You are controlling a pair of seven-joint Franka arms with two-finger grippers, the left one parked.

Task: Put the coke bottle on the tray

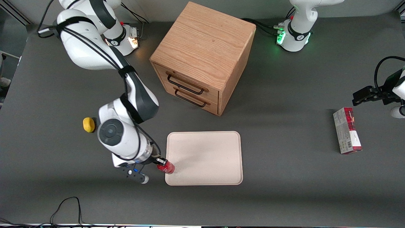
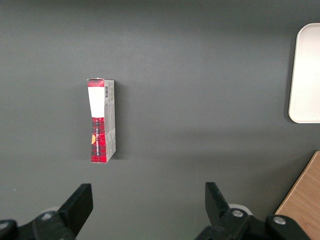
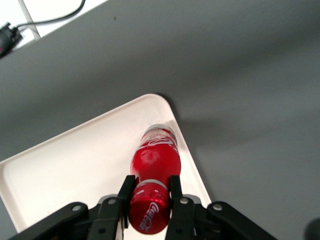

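With its neck pinched between the fingers of the hand, the bottle hangs tilted over the tray's rim at the corner nearest the working arm, grasped and carried but not yet released.

Red coke bottle over tray edge

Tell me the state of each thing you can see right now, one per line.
gripper: shut on the coke bottle's neck, at the tray's edge.
coke bottle: capped, held, over the tray's rim.
tray: flat, otherwise bare.
drawer cabinet: both drawers shut.
carton: lying flat.
yellow object: resting on the table.
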